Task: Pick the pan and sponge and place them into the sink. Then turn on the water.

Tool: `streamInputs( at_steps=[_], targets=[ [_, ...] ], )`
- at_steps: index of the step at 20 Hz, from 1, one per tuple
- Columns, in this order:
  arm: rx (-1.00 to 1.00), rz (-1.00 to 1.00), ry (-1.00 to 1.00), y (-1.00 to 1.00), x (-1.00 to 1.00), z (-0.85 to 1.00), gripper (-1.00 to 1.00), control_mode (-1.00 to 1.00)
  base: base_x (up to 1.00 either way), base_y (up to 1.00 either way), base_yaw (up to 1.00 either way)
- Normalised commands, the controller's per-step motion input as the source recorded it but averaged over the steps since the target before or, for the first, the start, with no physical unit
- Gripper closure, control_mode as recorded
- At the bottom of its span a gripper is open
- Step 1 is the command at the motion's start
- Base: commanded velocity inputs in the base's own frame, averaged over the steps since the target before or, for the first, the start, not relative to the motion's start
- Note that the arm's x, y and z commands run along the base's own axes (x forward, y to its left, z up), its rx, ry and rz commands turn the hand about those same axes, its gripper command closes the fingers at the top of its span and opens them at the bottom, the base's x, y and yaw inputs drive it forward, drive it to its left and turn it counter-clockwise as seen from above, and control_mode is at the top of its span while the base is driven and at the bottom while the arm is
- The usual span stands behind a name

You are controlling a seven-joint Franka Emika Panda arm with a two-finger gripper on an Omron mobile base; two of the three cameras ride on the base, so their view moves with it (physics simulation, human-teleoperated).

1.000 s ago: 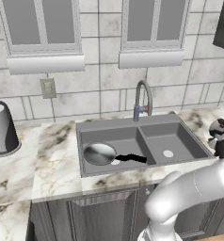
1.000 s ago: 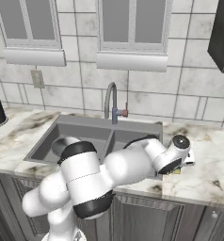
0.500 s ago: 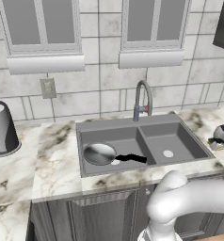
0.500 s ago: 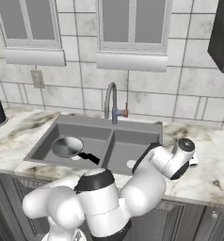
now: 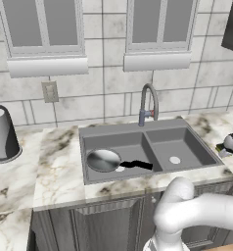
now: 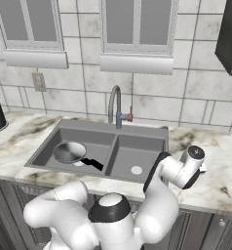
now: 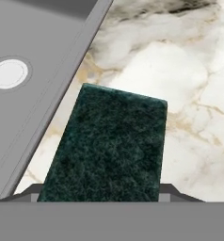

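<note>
The sponge [image 7: 109,146] lies flat on the marble counter just right of the sink [image 5: 138,128], dark green top up; a yellow sliver of the sponge [image 5: 219,147] peeks out by the hand. My gripper [image 7: 103,195] is down over it, its fingertips [image 7: 172,192] pressed against the sponge's two long sides. The same gripper [image 5: 228,146] sits at the right edge of the left base view. The pan [image 5: 104,160] rests in the left basin, black handle pointing right; it is also seen as the pan [image 6: 69,152]. No water runs from the faucet [image 5: 149,100].
The right basin with its pale drain [image 7: 9,73] lies directly beside the sponge, past the sink's raised rim. A paper towel roll on a dark holder [image 5: 1,132] stands on the counter far left. A dark wall cabinet [image 6: 230,34] hangs at upper right.
The arm's elbow has swung down and toward the front, and the hand has sunk slightly onto the counter right of the sink. The pan has not moved.
</note>
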Motion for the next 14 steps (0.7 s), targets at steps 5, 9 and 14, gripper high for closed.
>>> streamInputs(
  at_steps=[5, 9, 14],
  targets=[
    [0.0, 0.04, 0.0, -0.08, 0.04, -0.06, 1.0, -1.0, 0.0, 0.0, 0.0],
    [0.0, 0.04, 0.0, -0.02, 0.0, 0.0, 1.0, -1.0, 0.0, 0.0, 0.0],
    [0.0, 0.09, 0.0, 0.16, -0.06, 0.29, 1.0, -1.0, 0.0, 0.0, 0.0]
  ],
)
